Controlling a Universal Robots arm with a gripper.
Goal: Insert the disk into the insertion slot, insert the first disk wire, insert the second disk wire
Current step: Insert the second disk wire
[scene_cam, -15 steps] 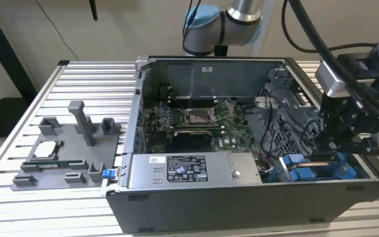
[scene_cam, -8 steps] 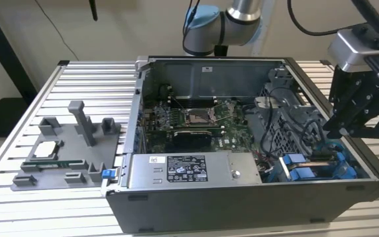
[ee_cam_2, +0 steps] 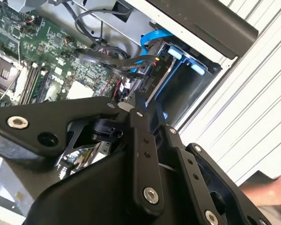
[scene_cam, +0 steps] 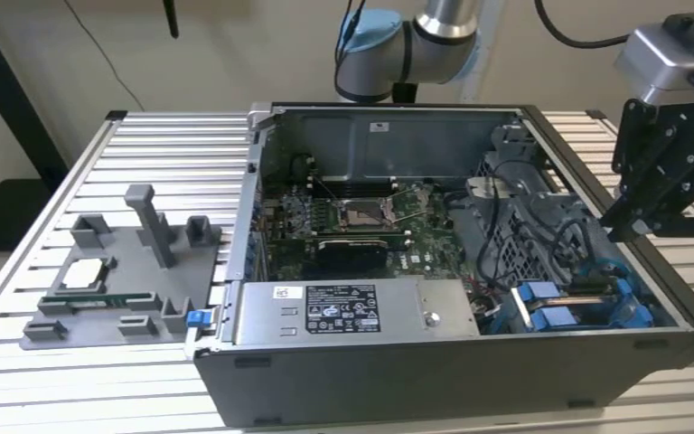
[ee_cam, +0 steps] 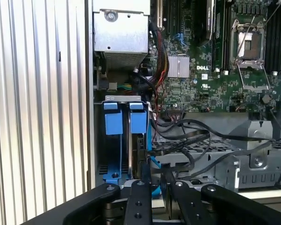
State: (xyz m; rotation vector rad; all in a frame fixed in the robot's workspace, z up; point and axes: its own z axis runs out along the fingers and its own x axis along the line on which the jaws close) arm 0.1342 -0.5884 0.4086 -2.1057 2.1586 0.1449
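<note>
exterior view puts the gripper (scene_cam: 627, 226) at the right edge of the frame, above the open computer case (scene_cam: 444, 362) so its wrist cameras look down into the drive cage (scene_cam: 528, 253). its fingers look pressed together, pinching nothing. the disk (scene_cam: 570, 303) sits in its blue carrier in the insertion slot (scene_cam: 613, 312), lower right.

Black tool (ee_cam: 152, 180) hangs above the insertion slot (ee_cam: 124, 140) — blue fittings, black cables (ee_cam: 192, 136) alongside.
</note>
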